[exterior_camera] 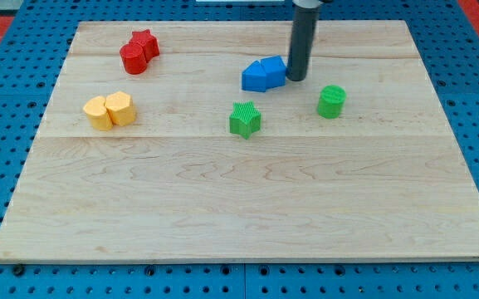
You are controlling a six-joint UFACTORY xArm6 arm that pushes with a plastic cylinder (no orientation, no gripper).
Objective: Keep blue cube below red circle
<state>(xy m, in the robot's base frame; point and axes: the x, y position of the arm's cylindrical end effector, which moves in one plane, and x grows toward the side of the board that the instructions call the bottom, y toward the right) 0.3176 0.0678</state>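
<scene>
The red circle (133, 59) lies near the board's top left, touching a red star (145, 43) just above and right of it. Two blue blocks lie together right of the board's centre top: the blue cube (274, 70) and a second blue block (258, 77) against its left side. My tip (295, 79) is at the right side of the blue cube, touching it or nearly so. The blue cube sits to the right of the red circle and slightly lower in the view.
A green star (245, 119) lies below the blue blocks. A green cylinder (332, 100) lies to the right of it, below-right of my tip. Two yellow blocks (109, 110) sit together at the left. The wooden board (247, 216) rests on a blue pegboard.
</scene>
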